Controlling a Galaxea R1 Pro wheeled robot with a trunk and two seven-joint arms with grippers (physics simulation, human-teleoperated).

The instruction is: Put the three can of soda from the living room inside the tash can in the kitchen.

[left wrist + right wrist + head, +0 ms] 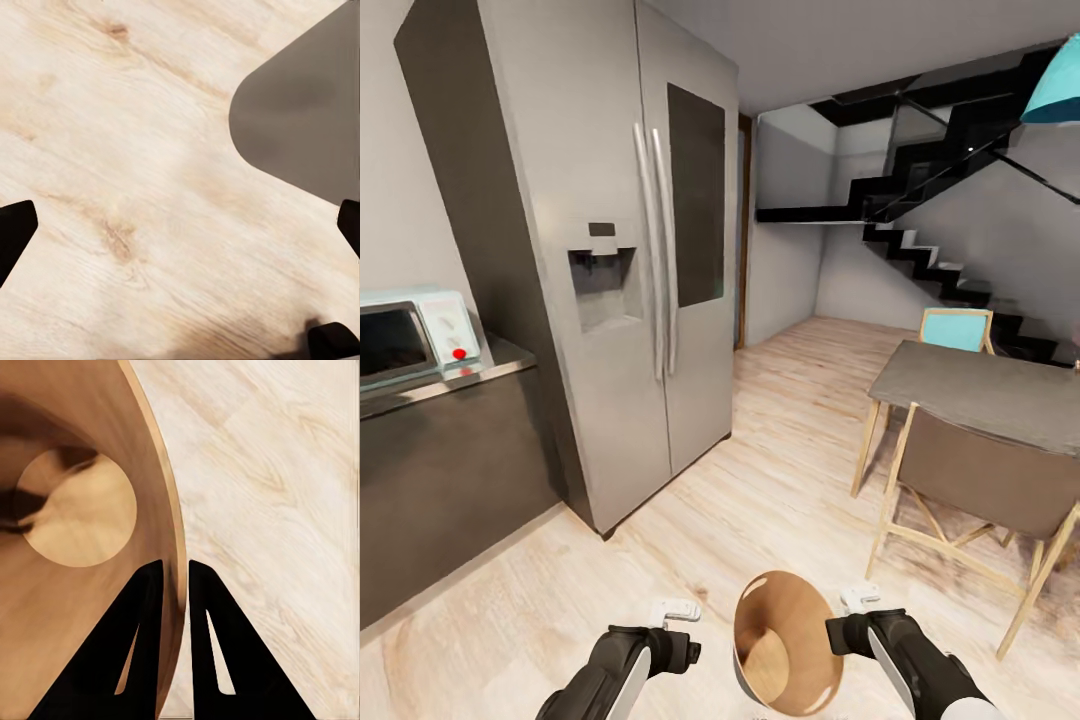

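The trash can [785,645] hangs low in front of me, tipped so its tan-brown inside faces the head camera. My right gripper [838,632] is shut on its rim at the right side. In the right wrist view the two black fingers [146,615] pinch the rim [175,574], one inside and one outside, and the round bottom [75,510] of the bin holds nothing. My left gripper [685,650] hovers beside the bin over the floor, open, its fingertips [11,232] far apart. The soda cans are out of view.
A tall steel fridge [630,260] stands ahead on the left, beside a dark counter [450,450] with a microwave [415,335]. A grey dining table [990,390] with wooden chairs [980,500] is at the right, black stairs [930,250] behind. Light wood floor [790,420] runs between them.
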